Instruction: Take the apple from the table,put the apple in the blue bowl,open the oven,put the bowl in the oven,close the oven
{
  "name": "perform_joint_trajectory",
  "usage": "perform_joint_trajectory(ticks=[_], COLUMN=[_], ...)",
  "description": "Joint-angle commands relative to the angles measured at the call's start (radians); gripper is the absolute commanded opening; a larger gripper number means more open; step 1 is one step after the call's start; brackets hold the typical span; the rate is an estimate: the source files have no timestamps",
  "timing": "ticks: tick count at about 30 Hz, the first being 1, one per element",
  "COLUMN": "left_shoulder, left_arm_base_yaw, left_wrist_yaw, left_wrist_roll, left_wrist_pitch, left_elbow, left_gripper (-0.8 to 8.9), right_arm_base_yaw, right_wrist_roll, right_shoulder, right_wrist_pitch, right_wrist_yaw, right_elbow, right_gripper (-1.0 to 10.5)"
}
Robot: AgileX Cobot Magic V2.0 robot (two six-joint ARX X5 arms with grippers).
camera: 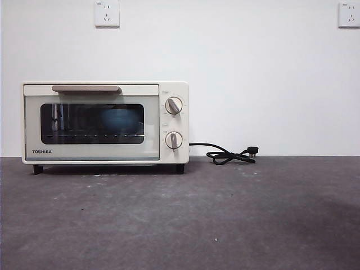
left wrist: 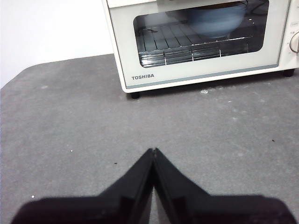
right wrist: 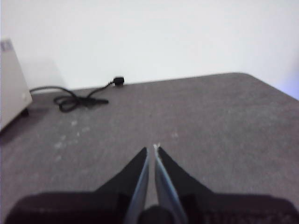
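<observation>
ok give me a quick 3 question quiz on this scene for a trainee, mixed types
1. True or false: the oven door is shut.
2. Where is the blue bowl? A) on the table in front of the oven B) on the rack behind the glass door C) held in a pincer
3. Fill in: the black cord lies on the table with its plug ____ the wall sockets.

Key
1. True: the door sits flush, handle up.
2. B. The apple cannot be made out through the glass.
3. Out of; the plug rests on the table. The left pincer and the right pincer are both shut, holding nothing.
</observation>
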Motion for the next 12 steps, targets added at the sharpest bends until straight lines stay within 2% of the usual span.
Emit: perform_joint_trajectory(ticks=[1,6,12], left_shoulder=[0.0,0.0,0.0], left_arm_base_yaw=[0.002,0.002,0.002], left_wrist_yaw=[-0.003,-0.003,-0.003], left_wrist_roll=[-0.008,-0.008,-0.008], left_wrist_pitch=[0.009,0.009,0.009], left_elbow=[-0.01,-0.01,-0.01], left_gripper=[-0.04,-0.04,-0.04], right_arm_base_yaw=[0.0,0.001,0.005], right_wrist_roll=[-0.028,-0.04,-0.045], right_shoulder=[-0.003,-0.003,-0.003], right_wrist_pitch=[-0.033,-0.123,-0.129], right_wrist_yaw=[0.0,-0.001,-0.012], right_elbow=[-0.012,-0.012,-0.012], right_gripper=[0.3,0.3,0.3])
